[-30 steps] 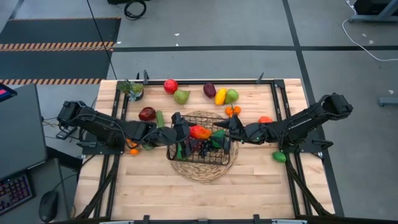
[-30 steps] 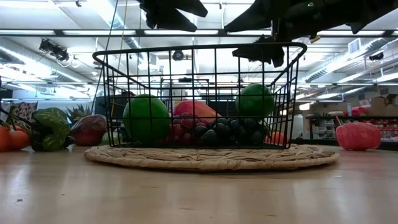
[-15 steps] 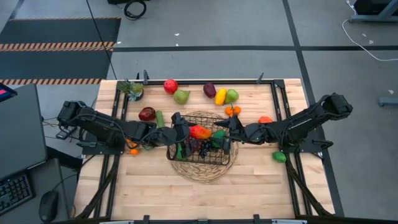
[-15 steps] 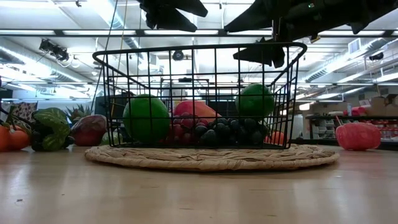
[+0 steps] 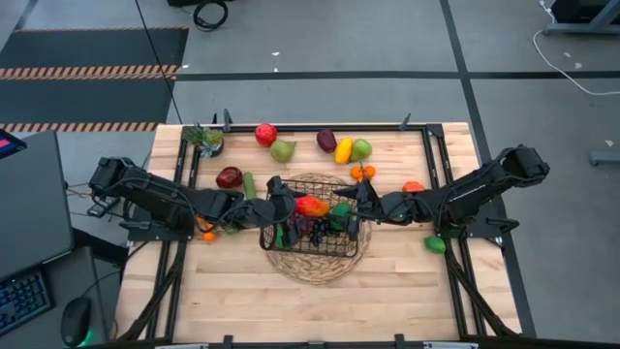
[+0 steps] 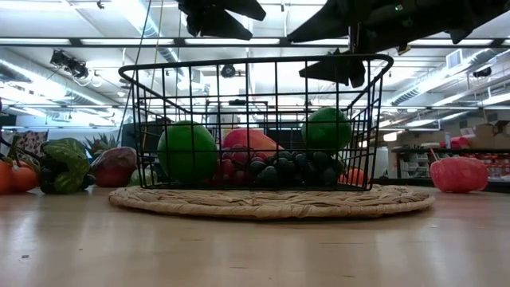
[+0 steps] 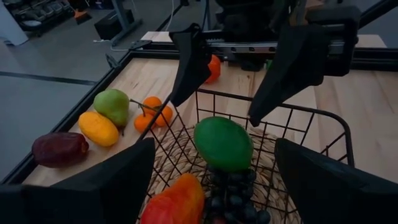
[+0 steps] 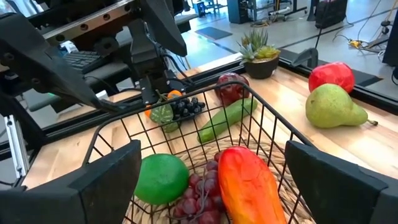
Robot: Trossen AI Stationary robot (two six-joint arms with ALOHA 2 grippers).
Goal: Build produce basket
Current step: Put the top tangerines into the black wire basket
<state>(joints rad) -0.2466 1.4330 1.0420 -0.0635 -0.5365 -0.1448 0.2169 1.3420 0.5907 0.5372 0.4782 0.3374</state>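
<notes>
While the basket sits mid-table on the mat, your left gripper and right gripper hang spread wide and empty at opposite rims; loose produce crowds the far edge.

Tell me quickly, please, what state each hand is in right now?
Left hand: open, holding nothing, over the basket's left rim.
Right hand: open, holding nothing, over the basket's right rim.

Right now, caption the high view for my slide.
Both open tools, left and right, flank the half-filled basket.
</notes>
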